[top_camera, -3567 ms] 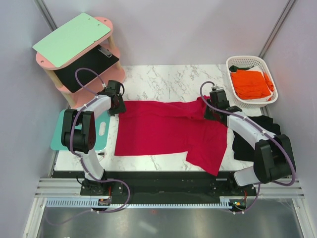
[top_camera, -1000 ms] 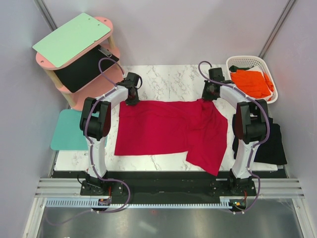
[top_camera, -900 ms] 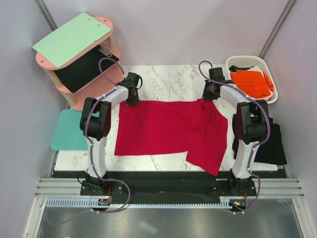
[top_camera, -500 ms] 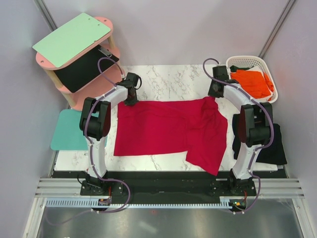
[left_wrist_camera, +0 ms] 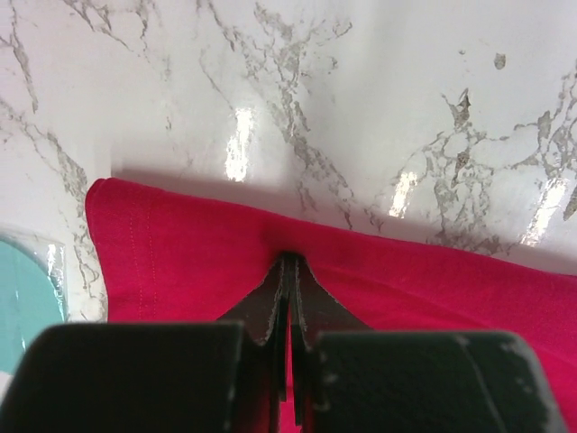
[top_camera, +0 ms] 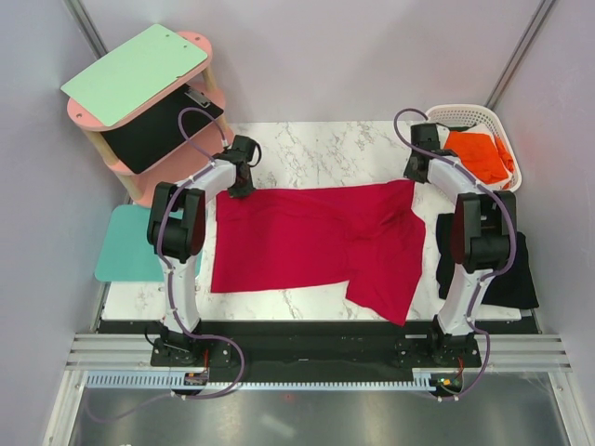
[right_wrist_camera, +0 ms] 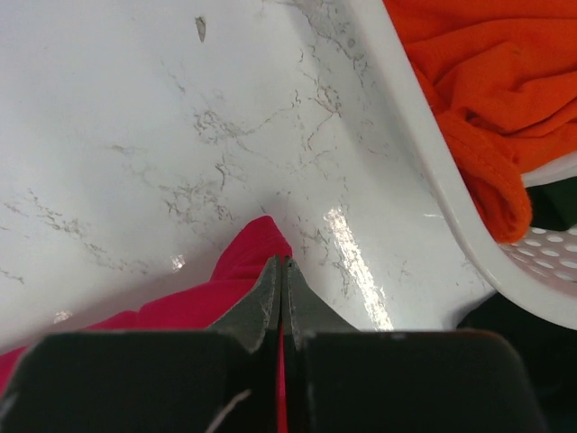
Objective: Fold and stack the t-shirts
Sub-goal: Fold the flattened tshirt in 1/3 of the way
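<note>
Pulling the red shirt flat: a thin pinch may slip

The red shirt lies spread on the table, its right side bunched and trailing toward the near edge. The left hand is closed tight on the far hem, near a corner. The right hand is clamped on only a small tip of cloth, just beside the basket. A harder tug would likely slip that tip free or knock the hand against the basket wall.
</note>
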Controlling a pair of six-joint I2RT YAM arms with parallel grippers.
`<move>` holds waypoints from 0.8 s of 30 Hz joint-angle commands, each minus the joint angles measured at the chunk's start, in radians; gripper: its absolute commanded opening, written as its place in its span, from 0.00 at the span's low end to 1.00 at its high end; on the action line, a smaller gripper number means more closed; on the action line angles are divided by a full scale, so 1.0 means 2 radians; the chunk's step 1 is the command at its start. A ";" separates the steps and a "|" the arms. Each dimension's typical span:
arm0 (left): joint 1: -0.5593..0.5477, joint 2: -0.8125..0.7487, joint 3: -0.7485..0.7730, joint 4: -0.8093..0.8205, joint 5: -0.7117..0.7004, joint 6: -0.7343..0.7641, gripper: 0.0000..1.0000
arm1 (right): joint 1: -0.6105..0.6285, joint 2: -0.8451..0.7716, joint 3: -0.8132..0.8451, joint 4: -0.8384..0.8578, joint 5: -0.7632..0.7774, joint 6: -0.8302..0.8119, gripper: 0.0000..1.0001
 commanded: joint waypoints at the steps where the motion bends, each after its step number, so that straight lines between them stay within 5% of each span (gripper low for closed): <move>1: 0.014 0.006 -0.008 -0.042 -0.031 -0.005 0.02 | -0.001 0.029 0.016 0.012 0.032 0.008 0.00; 8: 0.015 -0.001 -0.005 -0.043 -0.030 0.000 0.02 | 0.000 0.015 -0.007 0.053 0.078 0.004 0.02; 13: 0.014 -0.008 -0.005 -0.042 -0.020 -0.001 0.02 | 0.015 -0.076 -0.081 0.113 0.059 -0.010 0.22; 18: 0.007 -0.023 -0.012 -0.036 -0.020 0.004 0.02 | 0.038 -0.135 -0.114 0.117 0.000 -0.012 0.29; 24: -0.009 -0.060 -0.035 -0.026 -0.017 0.011 0.02 | 0.065 -0.136 -0.128 0.079 -0.101 -0.018 0.26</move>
